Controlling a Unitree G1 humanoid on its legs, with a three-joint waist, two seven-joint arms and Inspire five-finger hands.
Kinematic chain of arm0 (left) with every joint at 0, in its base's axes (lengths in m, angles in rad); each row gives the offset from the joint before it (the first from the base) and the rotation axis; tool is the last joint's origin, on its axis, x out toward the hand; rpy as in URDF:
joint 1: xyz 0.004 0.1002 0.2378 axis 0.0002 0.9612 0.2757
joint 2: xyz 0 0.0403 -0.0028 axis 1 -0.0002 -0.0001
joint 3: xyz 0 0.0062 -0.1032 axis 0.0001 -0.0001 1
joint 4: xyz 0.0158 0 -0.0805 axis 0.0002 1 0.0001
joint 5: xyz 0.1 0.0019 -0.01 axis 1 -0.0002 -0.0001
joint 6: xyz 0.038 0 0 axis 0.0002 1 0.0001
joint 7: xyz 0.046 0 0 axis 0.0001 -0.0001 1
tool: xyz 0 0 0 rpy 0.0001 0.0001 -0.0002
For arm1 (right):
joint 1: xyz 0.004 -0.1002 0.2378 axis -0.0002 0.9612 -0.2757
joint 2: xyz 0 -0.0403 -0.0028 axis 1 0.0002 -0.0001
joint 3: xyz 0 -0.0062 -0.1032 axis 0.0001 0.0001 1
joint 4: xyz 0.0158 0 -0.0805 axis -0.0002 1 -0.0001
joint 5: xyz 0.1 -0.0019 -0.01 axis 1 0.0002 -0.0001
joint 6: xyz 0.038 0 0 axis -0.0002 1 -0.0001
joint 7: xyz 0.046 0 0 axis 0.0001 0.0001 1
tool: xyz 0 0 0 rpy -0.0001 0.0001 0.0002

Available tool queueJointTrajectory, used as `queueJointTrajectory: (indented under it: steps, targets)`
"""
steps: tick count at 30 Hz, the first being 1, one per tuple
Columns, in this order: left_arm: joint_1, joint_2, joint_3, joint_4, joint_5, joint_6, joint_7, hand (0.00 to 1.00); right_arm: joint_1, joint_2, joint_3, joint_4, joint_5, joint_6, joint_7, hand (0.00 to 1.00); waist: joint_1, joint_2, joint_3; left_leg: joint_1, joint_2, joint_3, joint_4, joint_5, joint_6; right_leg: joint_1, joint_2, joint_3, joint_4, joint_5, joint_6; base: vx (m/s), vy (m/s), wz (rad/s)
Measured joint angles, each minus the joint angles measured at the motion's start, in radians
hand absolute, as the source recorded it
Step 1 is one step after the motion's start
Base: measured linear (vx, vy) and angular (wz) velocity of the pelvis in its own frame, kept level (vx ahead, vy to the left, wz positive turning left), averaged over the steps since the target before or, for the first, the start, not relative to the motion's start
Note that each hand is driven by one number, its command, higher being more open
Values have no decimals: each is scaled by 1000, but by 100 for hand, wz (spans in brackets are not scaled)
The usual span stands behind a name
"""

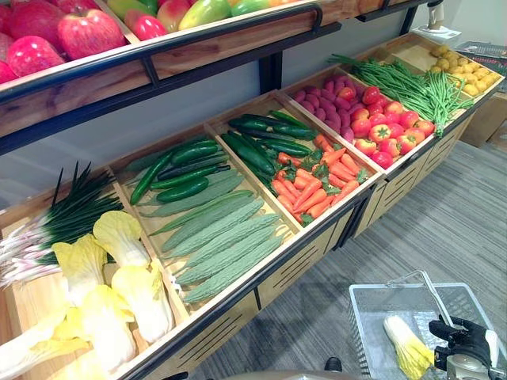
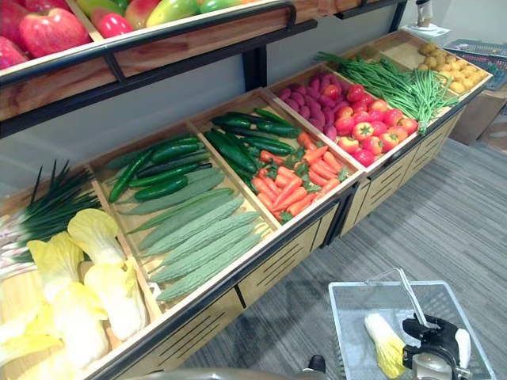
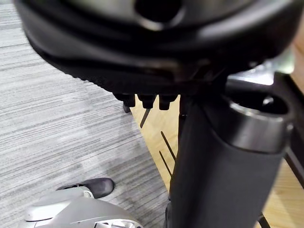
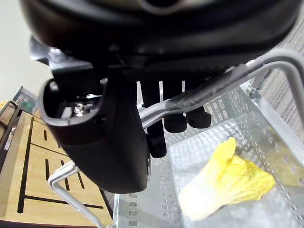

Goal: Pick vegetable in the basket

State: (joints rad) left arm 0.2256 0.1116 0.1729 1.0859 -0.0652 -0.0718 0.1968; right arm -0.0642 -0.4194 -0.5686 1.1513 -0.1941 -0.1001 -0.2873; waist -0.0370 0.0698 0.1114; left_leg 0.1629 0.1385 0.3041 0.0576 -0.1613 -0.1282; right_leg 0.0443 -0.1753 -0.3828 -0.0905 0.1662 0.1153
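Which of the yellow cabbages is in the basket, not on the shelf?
The lone cabbage lying in the wire basket hanging from the right hand; the other cabbages lie in the shelf's leftmost crate.

Basket [image 1: 360,317], near end off-frame

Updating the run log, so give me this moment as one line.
right hand: shut on basket handle | basket: one cabbage inside | left hand: low beside produce stand

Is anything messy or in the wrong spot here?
No, nothing stands out. The vegetables lie sorted in their bins, and one cabbage lies in the basket, which the right hand holds by its handle. The left hand hangs beside the stand.
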Motion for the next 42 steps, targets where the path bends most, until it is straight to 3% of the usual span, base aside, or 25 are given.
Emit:
queueJointTrajectory:
  steps: [18,22,26,29,30,31,32,33,34,35,36,37,38,39,41,42]
  targets:
    - [-3,-1,-2,-1,31,9,65,100,23,55,-1,-45,0,0,-30,0,-2,-5,15,15,0,0,-2,-2,0,10,4,9,6,-4,-1,-4,-3,0]
    - [-4,1,-49,-20,120,6,68,100,43,61,-1,-103,0,0,-30,0,-1,3,37,27,3,17,40,-31,6,-47,-18,59,159,-72,-1,-7,15,-18]
    - [-3,15,-70,-29,123,15,67,100,44,72,5,-157,0,0,-30,0,10,-19,57,25,-3,77,101,-74,18,-111,-30,169,239,-79,-2,-38,71,-52]
    - [-1,32,-66,-45,103,19,62,100,42,76,59,-204,1,-1,-32,0,14,-46,74,-20,-4,130,168,-113,44,-185,-28,208,263,-16,-14,-153,66,-65]
    - [-2,34,-64,-61,97,26,59,100,29,77,89,-223,1,-1,-32,0,18,-43,76,-48,12,166,159,-94,68,-202,4,212,166,119,-18,-162,44,-78]
    - [-10,32,-56,-73,96,30,59,100,-1,81,99,-236,1,-4,-33,0,32,-13,101,-66,49,204,145,-67,72,-226,6,155,282,38,-79,-166,46,-68]
    - [-15,35,-55,-87,96,30,62,100,-8,82,101,-236,1,-5,-35,0,29,-18,114,-71,47,207,134,-50,72,-253,-20,109,445,-60,-115,-113,70,-37]
    - [-14,48,-54,-121,96,30,74,100,-9,84,115,-235,0,-5,-39,0,29,-39,127,-81,43,214,136,-33,78,-258,-75,45,651,-169,-112,-62,67,-20]
    - [-11,57,-37,-133,95,30,80,100,-12,85,139,-235,-2,-6,-41,0,38,-60,124,-110,48,233,178,-38,87,-252,-112,14,729,-190,-123,-62,11,-49]
    - [-11,60,-12,-141,94,31,80,100,-32,85,166,-235,-3,-7,-41,0,43,-81,126,-150,53,258,250,-49,103,-271,-118,-19,710,-182,-134,-115,-41,-97]
    - [-21,48,12,-136,83,37,78,100,-70,87,201,-234,-7,-15,-41,0,47,-79,128,-211,61,251,268,-77,121,-249,-57,-25,553,-153,-179,-161,-34,-116]
    - [-19,39,14,-130,85,35,81,100,-84,90,207,-227,-10,-32,-41,0,62,-60,119,-217,50,235,173,-72,131,-206,-1,-7,402,-119,-187,-248,55,-174]
    - [-20,35,16,-122,91,17,90,100,-125,113,208,-222,-13,-40,-42,0,92,-79,131,-174,24,299,90,40,118,-202,-45,-40,526,-227,-154,-245,52,-153]
    - [-33,48,10,-114,96,17,104,100,-125,119,222,-220,-23,-56,-43,0,90,-99,133,-180,19,328,119,43,133,-146,-85,-57,539,-265,-99,-206,20,-131]
    - [-41,53,11,-110,96,16,110,100,-127,122,247,-221,-26,-64,-43,0,91,-108,134,-190,32,366,163,39,139,-80,-108,-89,466,-277,-60,-95,-120,-66]
    - [-43,56,11,-111,97,14,115,100,-130,124,270,-225,-36,-66,-42,0,90,-107,133,-203,57,385,206,39,139,-59,-91,-102,402,-278,-24,-94,-262,-81]
